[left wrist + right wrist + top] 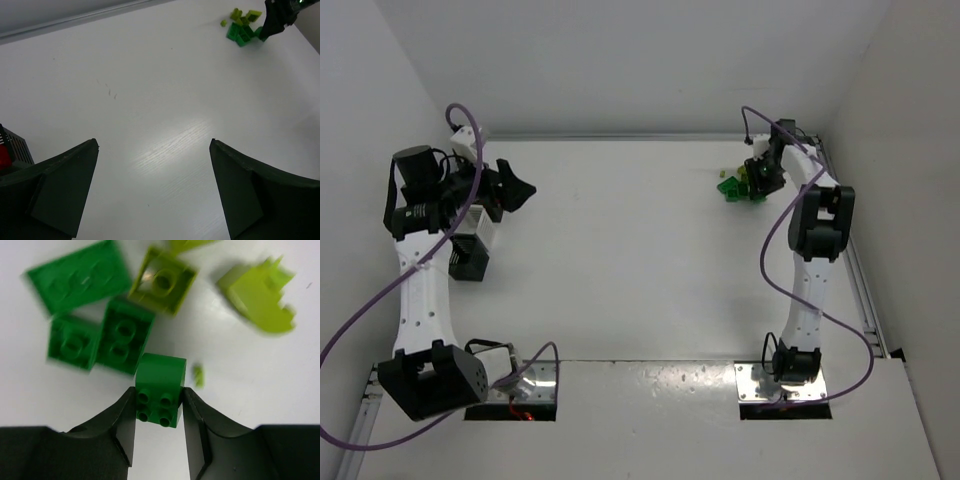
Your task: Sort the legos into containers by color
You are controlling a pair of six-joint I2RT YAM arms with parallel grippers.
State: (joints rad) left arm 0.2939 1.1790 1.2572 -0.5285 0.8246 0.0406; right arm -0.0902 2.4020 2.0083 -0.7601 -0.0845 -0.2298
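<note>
Right wrist view has the right gripper (159,402) pinching a dark green brick (160,372) between its fingers, at the edge of the green pile (732,185) on the table's (620,250) far right. The left gripper (154,143) hangs wide open and empty near the bins (468,257). I'd lift straight up with an even squeeze, so the brick can't twist out or drag its neighbours.

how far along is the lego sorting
Done: a red piece shows in a black bin. In hand: the right gripper clamps one green brick. Left: other green bricks and yellow-green bricks lie loose on the table; the left gripper is open, empty.
</note>
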